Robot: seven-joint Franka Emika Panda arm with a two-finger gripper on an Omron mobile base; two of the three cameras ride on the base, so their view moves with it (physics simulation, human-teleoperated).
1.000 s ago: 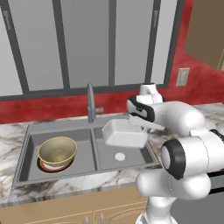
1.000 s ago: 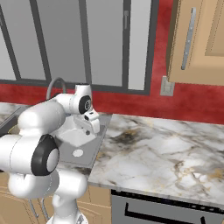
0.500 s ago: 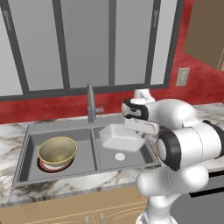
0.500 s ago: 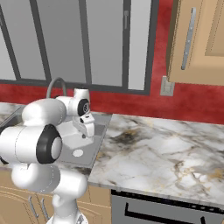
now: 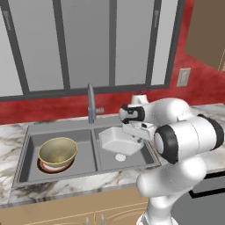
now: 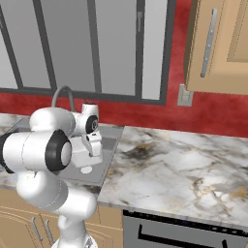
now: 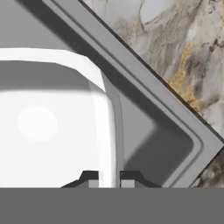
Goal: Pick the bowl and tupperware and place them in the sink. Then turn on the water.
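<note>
While fingers (image 7: 108, 178) pinch the tupperware (image 5: 117, 140) wall, it hangs over the sink (image 5: 66, 127).

White arm bent forward from base, wrist turned down, hand toward 10 o'clock in left base view. Claw (image 7: 108, 180) pinched tight, one fingertip (image 7: 89, 178) each side of thin white wall.
</note>
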